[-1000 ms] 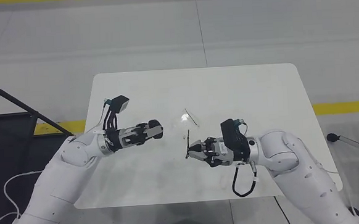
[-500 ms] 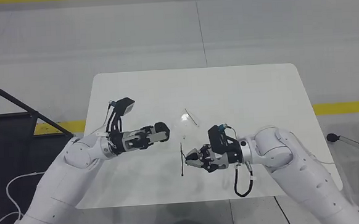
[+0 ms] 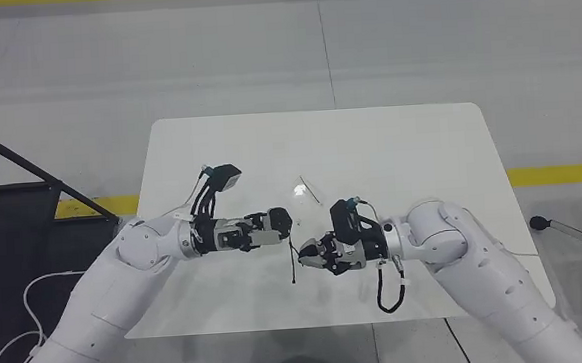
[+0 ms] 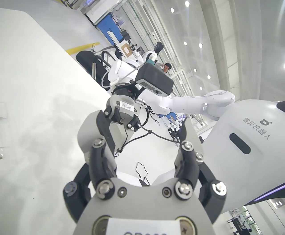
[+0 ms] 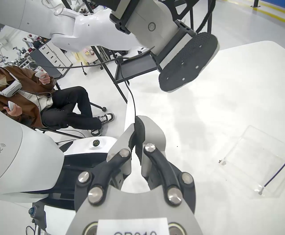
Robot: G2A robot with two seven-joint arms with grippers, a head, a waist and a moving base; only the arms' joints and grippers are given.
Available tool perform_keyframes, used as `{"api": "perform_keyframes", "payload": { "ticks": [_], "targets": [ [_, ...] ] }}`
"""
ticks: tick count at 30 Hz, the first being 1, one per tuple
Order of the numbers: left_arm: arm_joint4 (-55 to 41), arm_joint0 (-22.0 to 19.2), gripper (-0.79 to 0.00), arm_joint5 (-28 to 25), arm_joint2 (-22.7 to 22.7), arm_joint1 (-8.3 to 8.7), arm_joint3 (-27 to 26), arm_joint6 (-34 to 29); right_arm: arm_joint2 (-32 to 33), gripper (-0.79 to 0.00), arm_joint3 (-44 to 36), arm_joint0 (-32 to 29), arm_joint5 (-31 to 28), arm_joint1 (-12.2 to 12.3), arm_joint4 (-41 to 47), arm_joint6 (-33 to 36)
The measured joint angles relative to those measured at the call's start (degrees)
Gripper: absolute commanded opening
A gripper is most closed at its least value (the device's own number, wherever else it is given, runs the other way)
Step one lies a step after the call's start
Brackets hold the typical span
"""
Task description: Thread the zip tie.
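Observation:
A thin black zip tie (image 3: 293,265) is pinched at one end in my right gripper (image 3: 306,253), which is shut on it above the table's front middle. In the right wrist view the zip tie (image 5: 133,104) rises straight out from between the closed fingertips of the right gripper (image 5: 135,124). My left gripper (image 3: 278,222) hovers just left of it, open and holding nothing. Its black dotted pad (image 5: 189,60) faces the tie. From the left wrist view, the left gripper (image 4: 144,133) has its fingers spread wide, with the right gripper (image 4: 120,111) beyond them.
A second zip tie (image 3: 312,189) lies on the white table (image 3: 419,144) behind the grippers, beside a small clear plastic piece (image 3: 300,191). In the right wrist view that clear plastic piece (image 5: 251,160) lies flat on the table. The table's front edge is close below both grippers.
My left gripper has moved right, close to the right gripper. The right gripper shifted left with the zip tie.

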Motion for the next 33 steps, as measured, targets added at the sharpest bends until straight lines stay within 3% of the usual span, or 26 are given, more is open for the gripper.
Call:
{"api": "perform_keyframes", "payload": {
  "ticks": [5, 17, 23, 25, 33],
  "targets": [
    [-0.12, -0.89, -0.489, -0.28, 1.13, 0.05, 0.68, 0.28, -0.26, -0.785, 0.13, 0.19, 0.18, 0.01, -0.12, -0.24],
    [-0.57, -1.95, -0.545, -0.78, 2.77, 0.52, 0.88, 0.78, -0.82, -0.785, 0.23, 0.50, 0.43, 0.08, -0.33, -0.57],
    [-0.79, -2.32, -0.653, -0.92, 3.44, 0.76, 0.97, 0.93, -1.04, -0.785, 0.29, 0.67, 0.50, 0.11, -0.32, -0.73],
    [-0.76, -2.44, -0.785, -1.00, 3.68, 0.81, 1.00, 1.01, -1.08, -0.785, 0.29, 0.72, 0.51, 0.12, -0.37, -0.81],
    [-0.69, -2.87, -0.785, -1.70, 4.38, 1.07, 1.30, 1.70, -1.13, -0.785, 0.36, 0.79, 0.54, 0.21, -0.42, -1.22]
  ]
}}
